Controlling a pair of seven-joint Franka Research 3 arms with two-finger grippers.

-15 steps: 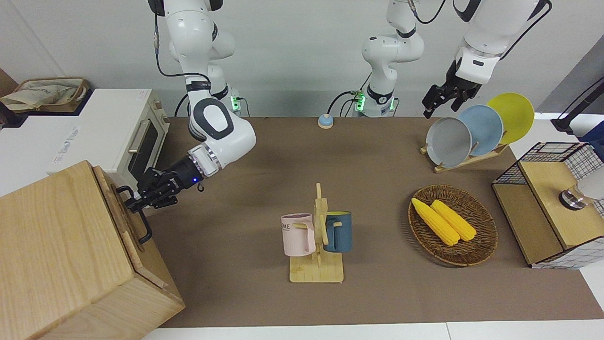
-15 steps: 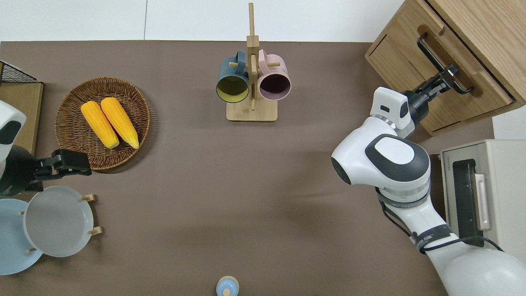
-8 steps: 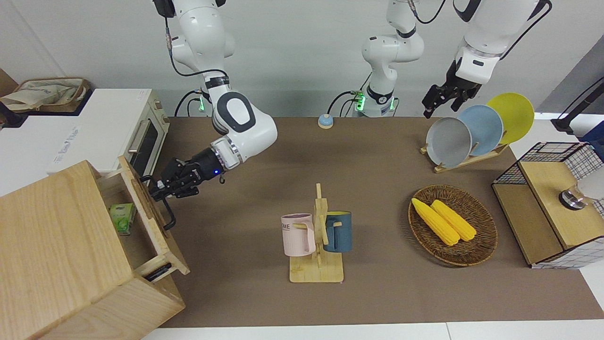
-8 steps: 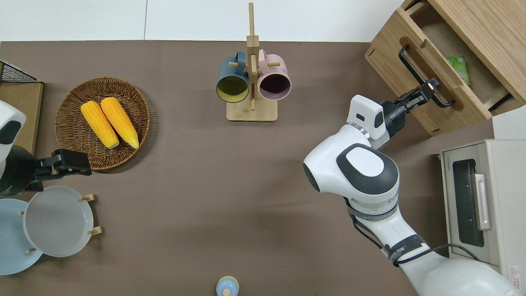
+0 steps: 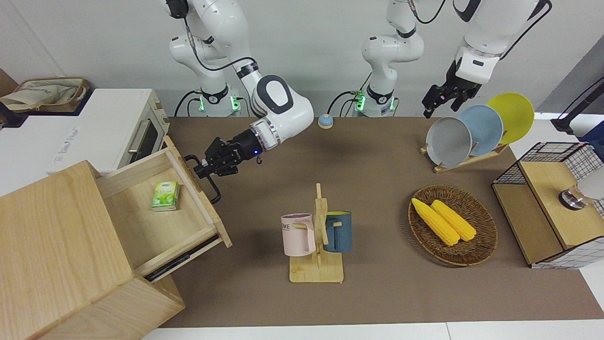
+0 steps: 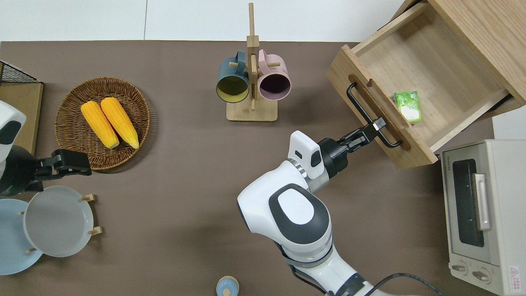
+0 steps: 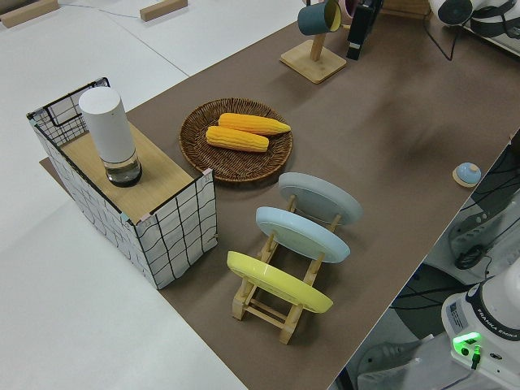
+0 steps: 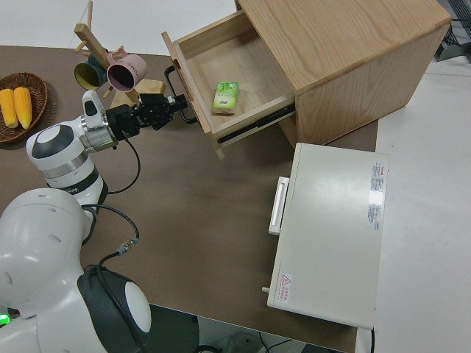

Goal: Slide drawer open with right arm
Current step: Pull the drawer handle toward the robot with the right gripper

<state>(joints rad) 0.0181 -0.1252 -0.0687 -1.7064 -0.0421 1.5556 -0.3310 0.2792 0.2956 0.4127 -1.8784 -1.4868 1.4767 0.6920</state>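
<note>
- The right claw (image 6: 376, 126) is clamped on the black loop handle (image 6: 367, 115) at the front of the drawer (image 6: 427, 70), gripping it near the end toward the toaster oven (image 6: 481, 213).
- The drawer stands pulled far out of the pale wooden box (image 5: 56, 245), which sits at the right arm's end of the table (image 5: 377, 293); a small green packet (image 6: 408, 106) lies on the drawer's floor, close to its front panel.
- The white toaster oven sits just beside the box, nearer to the robots.
- A brown mat covers the table, with white surface showing along its edges; a pale grey wall rises where the robots stand.
- At mid-table, a wooden mug stand (image 5: 317, 264) holds a pink mug (image 5: 298, 234) and a dark blue mug (image 5: 338, 231).
- Toward the left arm's end lie a wicker basket (image 5: 481, 245) with two corn cobs (image 5: 443, 220), a plate rack (image 5: 465, 158) and a wire-and-wood rack (image 5: 552, 208).
- The left arm is parked; its claw (image 5: 441, 97) is fully open.
</note>
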